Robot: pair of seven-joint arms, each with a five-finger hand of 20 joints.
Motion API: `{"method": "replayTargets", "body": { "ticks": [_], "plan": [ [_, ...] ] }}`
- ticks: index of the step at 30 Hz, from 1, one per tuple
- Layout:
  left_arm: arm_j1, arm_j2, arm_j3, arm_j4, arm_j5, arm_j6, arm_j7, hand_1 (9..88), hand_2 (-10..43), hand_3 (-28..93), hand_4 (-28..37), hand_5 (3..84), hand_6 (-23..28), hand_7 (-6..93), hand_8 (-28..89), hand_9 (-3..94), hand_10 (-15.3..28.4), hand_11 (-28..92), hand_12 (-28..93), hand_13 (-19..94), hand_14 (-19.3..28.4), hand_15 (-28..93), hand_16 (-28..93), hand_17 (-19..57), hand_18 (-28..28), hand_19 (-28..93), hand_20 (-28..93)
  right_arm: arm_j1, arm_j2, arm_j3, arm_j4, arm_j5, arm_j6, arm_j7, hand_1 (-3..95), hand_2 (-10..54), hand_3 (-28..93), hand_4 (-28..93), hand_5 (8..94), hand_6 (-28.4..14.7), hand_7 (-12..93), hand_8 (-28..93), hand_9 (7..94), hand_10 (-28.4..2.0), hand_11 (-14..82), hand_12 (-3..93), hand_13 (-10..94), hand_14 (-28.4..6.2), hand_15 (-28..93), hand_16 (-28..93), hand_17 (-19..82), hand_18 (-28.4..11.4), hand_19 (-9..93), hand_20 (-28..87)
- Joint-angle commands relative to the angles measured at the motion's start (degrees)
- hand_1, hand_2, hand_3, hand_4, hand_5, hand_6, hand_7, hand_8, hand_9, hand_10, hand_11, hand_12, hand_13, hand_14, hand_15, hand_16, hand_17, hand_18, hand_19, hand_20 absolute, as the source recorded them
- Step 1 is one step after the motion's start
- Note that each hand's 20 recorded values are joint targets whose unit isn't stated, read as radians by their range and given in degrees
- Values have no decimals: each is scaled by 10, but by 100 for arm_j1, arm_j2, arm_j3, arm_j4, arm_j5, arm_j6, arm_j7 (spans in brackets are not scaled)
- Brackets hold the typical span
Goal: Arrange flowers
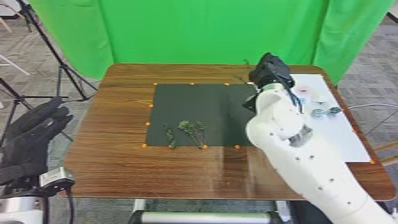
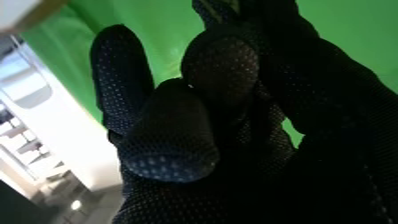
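My right hand [image 1: 269, 72] is above the table's back edge, to the right of the dark mat [image 1: 200, 100]. In the right wrist view my right hand [image 2: 169, 135] has curled fingers, with a sliver of a thin greenish stem [image 2: 235, 5] between them; most of it is hidden. A small green tip [image 1: 247, 61] shows beside that hand. Green sprigs [image 1: 187, 127] and a darker leafy stem [image 1: 170, 136] lie on the mat's front part. My left hand [image 1: 37, 125] is off the table's left side, fingers straight.
A white sheet [image 1: 342, 135] covers the table's right side. Small clear, greenish vessels [image 1: 334, 110] and a pinkish item [image 1: 304, 91] stand on it, close to my right forearm. Orange markers edge the mat. A green curtain [image 1: 213, 30] hangs behind the brown table [image 1: 115, 165].
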Motion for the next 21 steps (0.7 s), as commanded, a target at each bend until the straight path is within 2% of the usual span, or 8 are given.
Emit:
{"method": "replayTargets", "body": {
  "ticks": [1, 7, 11, 17, 21],
  "plan": [
    [90, -138, -22, -49, 115, -112, -114, 296, 27, 810, -156, 365, 88, 174, -114, 302, 182, 383, 73, 174, 229, 618, -163, -121, 202, 545, 81, -655, -228, -55, -139, -44, -113, 98, 542, -95, 768, -269, 883, -48, 252, 144, 906, -94, 530, 286, 937, -30, 704, 199, 539, -169, 932, -130],
    [33, -147, -16, -43, 173, -153, -184, 296, 27, 811, -155, 366, 89, 174, -114, 302, 181, 384, 74, 174, 228, 618, -162, -121, 202, 545, 81, -865, -333, -33, -224, -134, -122, 128, 541, -95, 768, -267, 882, -48, 253, 144, 908, -95, 531, 286, 937, -31, 707, 197, 539, -171, 932, -121],
    [103, -201, -113, -76, 219, -175, -245, 295, 27, 812, -154, 365, 88, 174, -114, 302, 181, 383, 74, 174, 228, 617, -163, -121, 201, 544, 80, -1069, -403, 16, -355, -161, -185, 147, 541, -95, 767, -265, 882, -47, 255, 145, 909, -96, 532, 285, 937, -31, 712, 195, 539, -171, 932, -115],
    [182, -199, -177, -92, 200, -162, -224, 296, 26, 813, -154, 366, 89, 173, -114, 303, 181, 384, 74, 173, 228, 617, -162, -121, 201, 544, 80, -1331, -429, 6, -495, -220, -262, 167, 540, -95, 768, -262, 882, -47, 257, 144, 909, -96, 533, 285, 937, -31, 716, 191, 538, -172, 932, -110],
    [172, -193, -165, -88, 187, -163, -216, 296, 25, 814, -154, 365, 88, 174, -114, 303, 181, 384, 74, 173, 228, 617, -162, -121, 201, 544, 80, -1442, -468, 22, -464, -214, -350, 193, 539, -95, 767, -260, 883, -47, 257, 143, 911, -96, 533, 284, 937, -31, 717, 189, 537, -173, 932, -108]
  ]
}}
